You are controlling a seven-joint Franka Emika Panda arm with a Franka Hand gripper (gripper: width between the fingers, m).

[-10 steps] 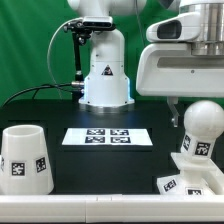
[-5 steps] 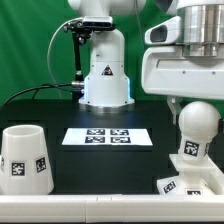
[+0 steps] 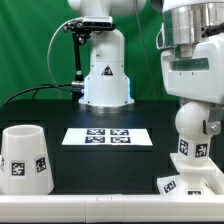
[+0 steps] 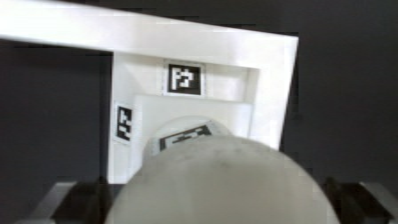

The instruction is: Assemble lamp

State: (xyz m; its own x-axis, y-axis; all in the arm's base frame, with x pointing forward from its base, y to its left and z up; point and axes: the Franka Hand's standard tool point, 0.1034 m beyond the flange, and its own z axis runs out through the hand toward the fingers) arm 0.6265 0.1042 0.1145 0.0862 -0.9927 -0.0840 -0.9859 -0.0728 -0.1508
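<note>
The bulb (image 3: pixel 194 133) stands upright at the exterior view's right, its round head up and its tagged stem down on the flat square base (image 3: pixel 182 186). My gripper (image 3: pixel 195 110) comes down from above and is shut on the bulb's head. In the wrist view the head (image 4: pixel 222 180) fills the space between my dark fingers (image 4: pixel 71 200), with the tagged base (image 4: pixel 199 58) below it. The socket is visible below the bulb. The cup-like shade (image 3: pixel 24 158) stands alone at the exterior view's front left.
The marker board (image 3: pixel 108 137) lies flat in the middle of the black table. The robot's white pedestal (image 3: pixel 104 75) stands behind it, with a black cable looping at its left. A green backdrop closes the rear.
My gripper has turned about its vertical axis. The bulb has turned with it, showing different tags.
</note>
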